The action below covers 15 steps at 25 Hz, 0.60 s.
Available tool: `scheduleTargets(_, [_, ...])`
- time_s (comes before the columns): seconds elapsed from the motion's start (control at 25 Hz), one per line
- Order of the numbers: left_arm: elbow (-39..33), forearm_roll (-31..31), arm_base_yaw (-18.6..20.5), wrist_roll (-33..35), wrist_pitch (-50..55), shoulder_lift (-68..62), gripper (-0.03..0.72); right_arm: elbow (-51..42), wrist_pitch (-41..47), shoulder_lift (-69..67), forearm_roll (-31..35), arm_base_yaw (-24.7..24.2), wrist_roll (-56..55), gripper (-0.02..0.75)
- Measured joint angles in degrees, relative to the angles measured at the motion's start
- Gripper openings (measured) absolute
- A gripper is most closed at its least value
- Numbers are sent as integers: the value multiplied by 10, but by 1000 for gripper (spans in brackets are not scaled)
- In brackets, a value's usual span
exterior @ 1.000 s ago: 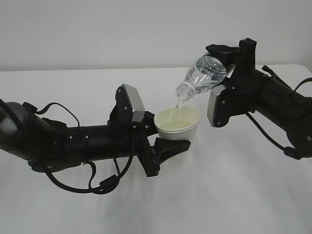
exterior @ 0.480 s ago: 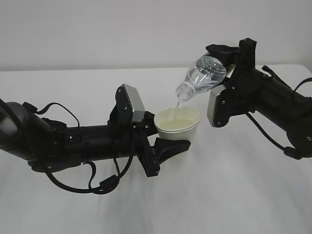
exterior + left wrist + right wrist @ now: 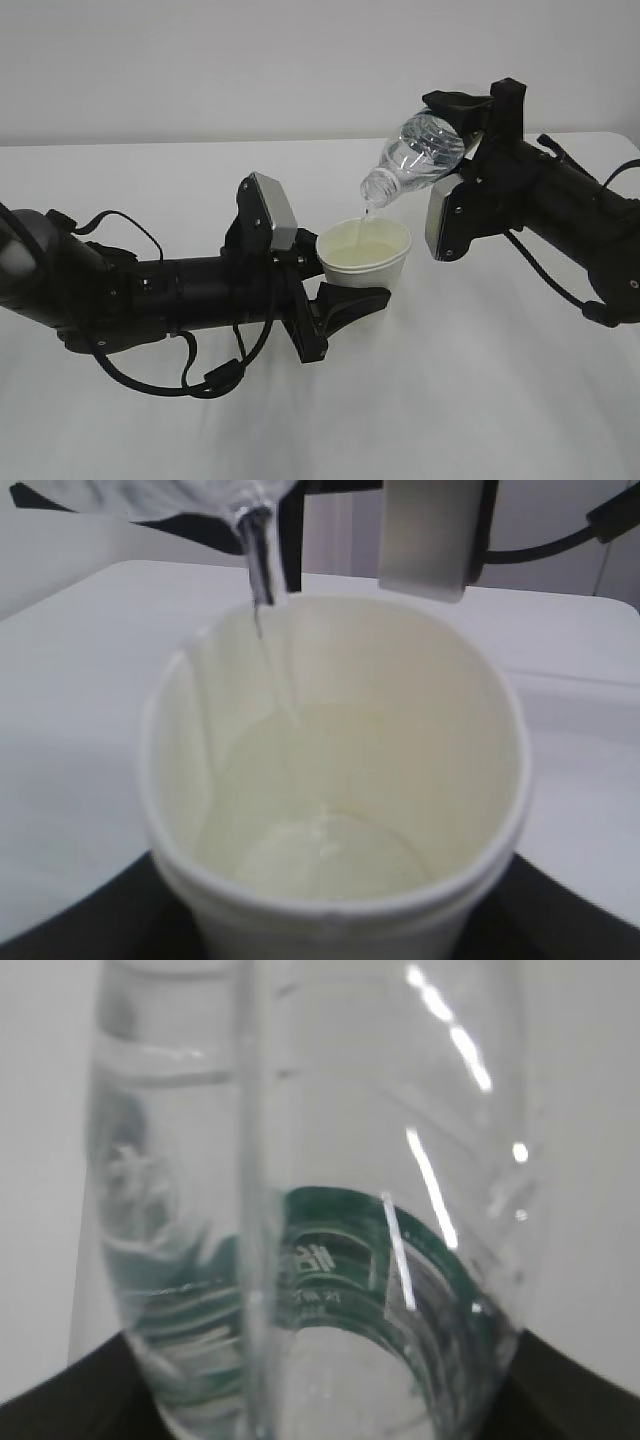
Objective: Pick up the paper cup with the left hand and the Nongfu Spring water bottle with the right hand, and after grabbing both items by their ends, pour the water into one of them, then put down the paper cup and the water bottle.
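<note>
Two things are in my grip at once: my left claw (image 3: 335, 300) holds the cup (image 3: 364, 255) near the middle of the frame, low on its wall by the base, and my right claw (image 3: 470, 115) holds the bottle (image 3: 420, 152) by its bottom end in the upper right, tipped neck-down toward the cup. Both sets of jaws stand partly open, closed only as far as the cup and the bottle let them. A thin stream of water (image 3: 262, 575) runs from the bottle's mouth at the top left of my left wrist view, over the rim and into the cup (image 3: 330, 780), which has water well up its wall already. I judge the cup to be light and soft-walled — squeeze harder and the rim would go oval and spill, so the low hold near the stiffer base suits it, and it grows heavier as it fills. The bottle (image 3: 300, 1210) is thin, ribbed and slick, with its green label (image 3: 330, 1250) seen through the plastic; it would dent under force, and its weight shifts toward the neck as it drains. Both are clear of the table (image 3: 480, 400).
</note>
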<state>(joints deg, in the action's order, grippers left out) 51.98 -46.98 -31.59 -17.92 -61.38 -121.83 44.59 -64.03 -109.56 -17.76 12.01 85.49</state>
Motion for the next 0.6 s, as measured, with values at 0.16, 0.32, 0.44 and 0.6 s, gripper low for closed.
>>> scheduleTargets(0.16, [0, 0, 0, 0, 0, 0, 429, 0, 0, 0, 0, 0, 0, 484])
scheduleTargets(0.32, [0, 0, 0, 0, 0, 0, 429, 0, 0, 0, 0, 0, 0, 484])
scheduleTargets(0.44, [0, 0, 0, 0, 0, 0, 429, 0, 0, 0, 0, 0, 0, 484])
scheduleTargets(0.6, [0, 0, 0, 0, 0, 0, 429, 0, 0, 0, 0, 0, 0, 484])
